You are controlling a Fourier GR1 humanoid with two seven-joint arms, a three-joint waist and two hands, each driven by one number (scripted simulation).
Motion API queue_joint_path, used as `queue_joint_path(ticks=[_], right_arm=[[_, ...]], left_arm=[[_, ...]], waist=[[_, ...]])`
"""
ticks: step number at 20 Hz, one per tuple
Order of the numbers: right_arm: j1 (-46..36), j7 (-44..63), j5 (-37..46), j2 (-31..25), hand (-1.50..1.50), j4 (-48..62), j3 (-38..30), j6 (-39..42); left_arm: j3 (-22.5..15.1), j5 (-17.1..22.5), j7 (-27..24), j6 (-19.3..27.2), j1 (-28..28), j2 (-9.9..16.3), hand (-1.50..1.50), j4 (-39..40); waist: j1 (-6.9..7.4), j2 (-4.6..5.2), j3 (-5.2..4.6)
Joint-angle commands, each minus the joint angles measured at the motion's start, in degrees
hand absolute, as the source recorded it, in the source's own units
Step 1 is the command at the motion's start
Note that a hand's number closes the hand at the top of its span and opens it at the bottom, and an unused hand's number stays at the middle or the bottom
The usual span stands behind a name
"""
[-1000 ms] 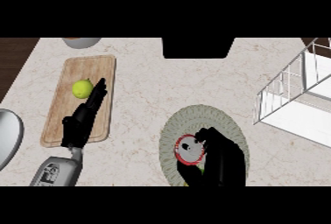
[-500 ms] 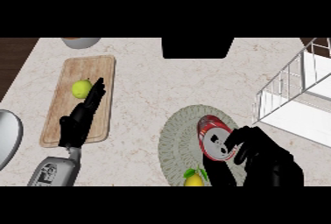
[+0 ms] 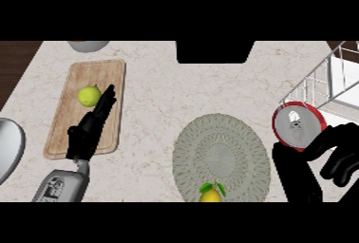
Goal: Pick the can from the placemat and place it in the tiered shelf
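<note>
A pale marble tabletop [image 3: 161, 95] fills the scene, with the white wire tiered shelf [image 3: 324, 85] at its right edge. The round woven placemat [image 3: 221, 156] now carries only a yellow fruit [image 3: 210, 194]; a wooden cutting board [image 3: 84, 109] at left bears a lime [image 3: 89, 96]. The right robot hand [image 3: 329, 159] curls round the red can [image 3: 299, 126], lifted between placemat and shelf, apparently for transfer. The left robot hand [image 3: 91, 128] rests over the board, fingers straight.
</note>
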Motion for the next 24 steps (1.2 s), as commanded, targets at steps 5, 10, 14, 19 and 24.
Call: queue_joint_path(ticks=[5,10,14,19,24], right_arm=[[-13.38,3.80,-2.69,0.33,1.50,-1.26,-15.51,15.53],[-19.28,-0.14,-1.13,-0.40,1.50,-0.53,-22.53,20.87],[-23.45,-6.37,-5.44,-4.74,1.50,4.16,-33.25,19.48],[-24.93,-10.39,-6.07,-8.87,1.50,6.24,-35.61,22.65],[-20.93,-16.91,-10.69,-13.53,1.50,9.33,-41.03,17.91]], left_arm=[[-0.31,-0.18,-0.11,-0.35,0.23,-1.05,0.00,-0.66],[0.50,-1.15,2.34,0.58,-1.64,-0.90,0.00,-0.98],[-0.60,-1.99,2.96,0.69,-1.68,-1.94,0.00,-2.35],[0.70,-1.91,1.47,0.14,-1.41,-2.47,0.00,0.84],[0.70,-2.89,-0.56,-0.19,-0.87,-3.33,0.00,0.61]], waist=[[0.38,0.07,0.04],[0.16,-0.03,0.05],[0.39,0.12,0.11],[0.24,0.17,0.09],[0.32,0.22,0.12]])
